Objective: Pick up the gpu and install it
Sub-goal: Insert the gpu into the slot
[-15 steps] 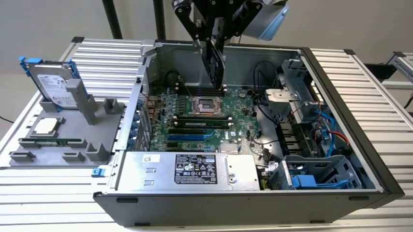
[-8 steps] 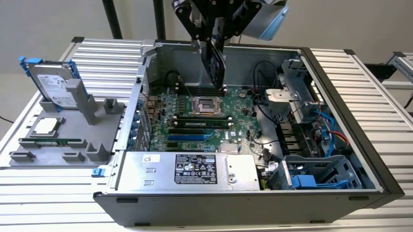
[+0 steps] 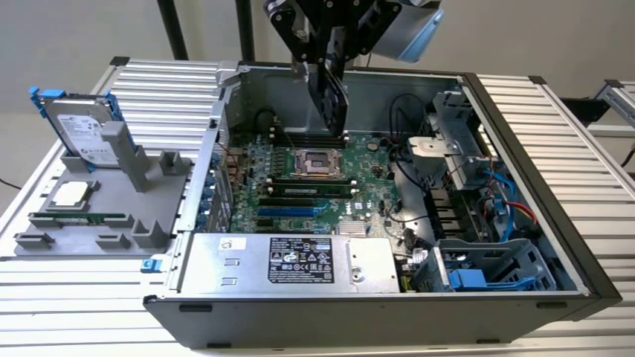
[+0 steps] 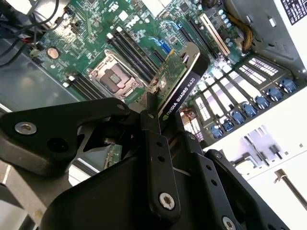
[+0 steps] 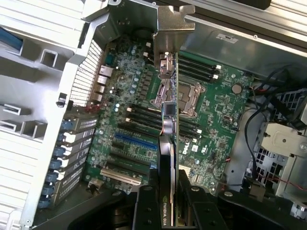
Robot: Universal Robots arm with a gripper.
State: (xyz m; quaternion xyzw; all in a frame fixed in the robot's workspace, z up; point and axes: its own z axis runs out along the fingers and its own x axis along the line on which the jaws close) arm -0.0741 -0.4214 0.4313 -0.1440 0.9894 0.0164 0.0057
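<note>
Your gripper (image 3: 320, 71) is clamped on the gpu (image 3: 332, 100), a green board with a black cooler, held on edge above the motherboard (image 3: 372, 190), clear of the case (image 3: 397, 83) walls.

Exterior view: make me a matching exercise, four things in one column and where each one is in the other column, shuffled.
Things
1. graphics card
2. hard drive
3. memory stick
4. power supply

Places
A. lying low in the grey holder
B. inside the case, against its wall nearest the camera
C. clamped in the gripper above the motherboard
D. standing upright in the grey holder

Pairs: 1-C, 2-D, 3-A, 4-B
</note>
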